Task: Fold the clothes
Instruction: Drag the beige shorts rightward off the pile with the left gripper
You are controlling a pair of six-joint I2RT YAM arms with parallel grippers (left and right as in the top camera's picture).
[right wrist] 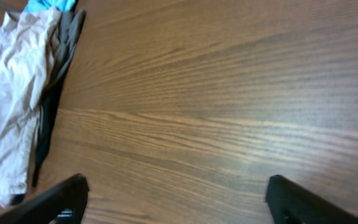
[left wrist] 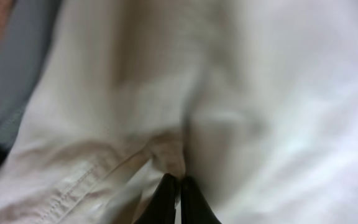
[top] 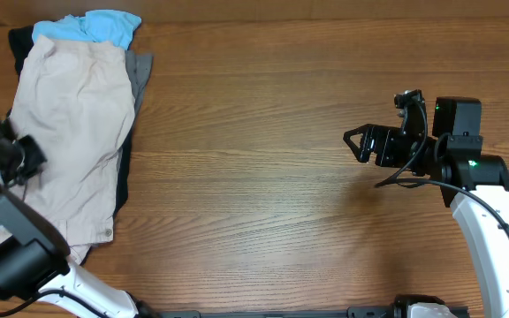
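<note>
- Beige shorts (top: 69,132) lie at the left end of the wooden table (top: 263,194), atop a grey garment (top: 140,72) and a light-blue garment (top: 95,25).
- Left gripper (left wrist: 180,186) pinches a fold of the shorts, jaws nearly together.
- Right gripper (top: 357,141) hovers well apart, jaws wide.

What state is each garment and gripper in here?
Light beige cotton shorts: wrinkled, spread out on top of the other garments.
Light-blue garment: crumpled, partly under the shorts.
Grey garment: beneath the shorts, edge showing.
Left gripper: shut on the shorts' fabric.
Right gripper: open, holding nothing.
</note>
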